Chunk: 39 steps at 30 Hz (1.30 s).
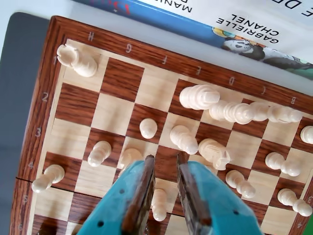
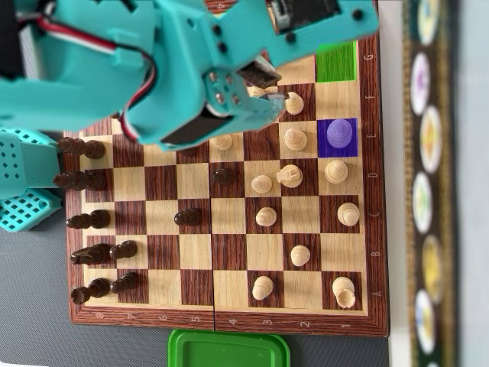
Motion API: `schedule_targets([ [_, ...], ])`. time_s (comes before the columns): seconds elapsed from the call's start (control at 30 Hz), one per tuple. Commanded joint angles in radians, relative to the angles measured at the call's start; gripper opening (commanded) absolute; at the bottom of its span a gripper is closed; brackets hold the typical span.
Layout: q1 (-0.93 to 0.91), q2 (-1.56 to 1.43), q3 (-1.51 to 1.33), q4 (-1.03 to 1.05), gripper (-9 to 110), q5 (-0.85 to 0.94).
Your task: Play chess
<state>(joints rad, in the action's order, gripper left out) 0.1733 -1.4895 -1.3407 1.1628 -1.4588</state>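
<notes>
Chessboard [image 2: 229, 310]: wooden, dark and light squares, brown lettered and numbered border, lying flat. White pieces [image 2: 294, 177]: cream, upright, spread over the right half in the overhead view; one white piece [image 2: 339, 132] stands on a square tinted purple near the right edge, and the corner-side square [image 2: 336, 63] above it is tinted green. Black pieces [image 2: 95, 220]: dark brown, mostly lined along the left edge in two files; two stand advanced toward mid-board, one black pawn [image 2: 186, 217] and another [image 2: 223, 175]. Wrist view: white king [image 1: 198, 97] in the back row.

Book [image 1: 234, 29]: "GABRIELLE CHANEL"; board [image 1: 49, 73] rim: H–B, 2–5.
</notes>
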Motion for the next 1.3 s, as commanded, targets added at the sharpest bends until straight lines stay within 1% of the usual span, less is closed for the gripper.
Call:
schedule_targets([
  [0.0, 0.000, 0.006, 0.063, 0.000, 9, 0.003],
  [0.2, -0.005, 0.020, 0.052, 0.000, 16, 0.005],
  [1.13, -0.021, 0.095, 0.035, -0.011, 16, 0.003],
  [1.27, -0.021, 0.175, 0.069, -0.011, 16, 0.003],
])
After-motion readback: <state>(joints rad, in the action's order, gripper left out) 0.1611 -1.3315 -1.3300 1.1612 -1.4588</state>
